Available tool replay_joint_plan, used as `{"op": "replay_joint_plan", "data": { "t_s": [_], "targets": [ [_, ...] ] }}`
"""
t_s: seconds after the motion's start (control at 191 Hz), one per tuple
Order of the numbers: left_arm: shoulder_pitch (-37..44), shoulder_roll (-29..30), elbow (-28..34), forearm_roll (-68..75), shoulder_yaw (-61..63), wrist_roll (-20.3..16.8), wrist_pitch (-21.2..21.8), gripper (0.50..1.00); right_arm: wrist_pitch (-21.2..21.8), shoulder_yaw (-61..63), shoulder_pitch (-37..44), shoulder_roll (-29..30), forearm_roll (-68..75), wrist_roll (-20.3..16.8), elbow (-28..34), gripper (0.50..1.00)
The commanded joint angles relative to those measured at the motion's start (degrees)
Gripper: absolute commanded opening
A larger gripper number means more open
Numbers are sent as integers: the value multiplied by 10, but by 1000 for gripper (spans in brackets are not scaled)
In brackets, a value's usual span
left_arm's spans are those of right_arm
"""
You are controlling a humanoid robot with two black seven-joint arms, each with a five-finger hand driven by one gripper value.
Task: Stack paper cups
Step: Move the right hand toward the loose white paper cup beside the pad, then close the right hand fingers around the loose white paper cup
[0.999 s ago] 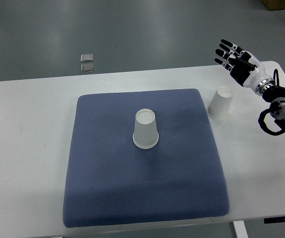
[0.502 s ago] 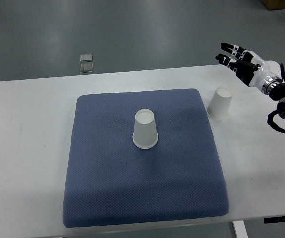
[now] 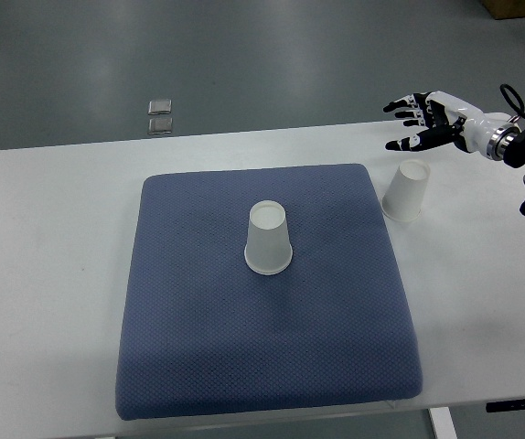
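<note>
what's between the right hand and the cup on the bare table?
Nothing. In the top view the right hand, fingers spread, sits just beyond the upside-down cup; only bare white table shows between them.

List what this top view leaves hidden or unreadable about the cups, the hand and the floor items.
- Right hand: its arm is cut off by the right edge.
- Left arm: outside the top view.
- Both upside-down cups, on the mat and on the table: insides hidden by their own walls.
- Two small floor items: too small to identify.
</note>
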Motion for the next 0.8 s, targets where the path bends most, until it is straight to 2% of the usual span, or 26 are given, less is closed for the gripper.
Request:
{"op": "replay_joint_plan", "data": {
  "t_s": [0.0, 0.22, 0.356, 0.691, 0.795],
  "targets": [
    [0, 0, 0, 0, 0, 0, 0, 1000, 1, -1, 6, -5, -57, 6, 1, 913],
    [0, 0, 0, 0, 0, 0, 0, 1000, -1, -2, 13, -4, -204, 15, 2, 913],
    [0, 0, 0, 0, 0, 0, 0, 1000, -4, -20, 16, -4, -246, 15, 2, 913],
    [0, 0, 0, 0, 0, 0, -1, 1000, -94, -161, 40, 5, -251, 16, 1, 913],
    [0, 0, 0, 0, 0, 0, 0, 1000, -106, -182, 41, 6, -251, 16, 0, 913]
  ]
}}
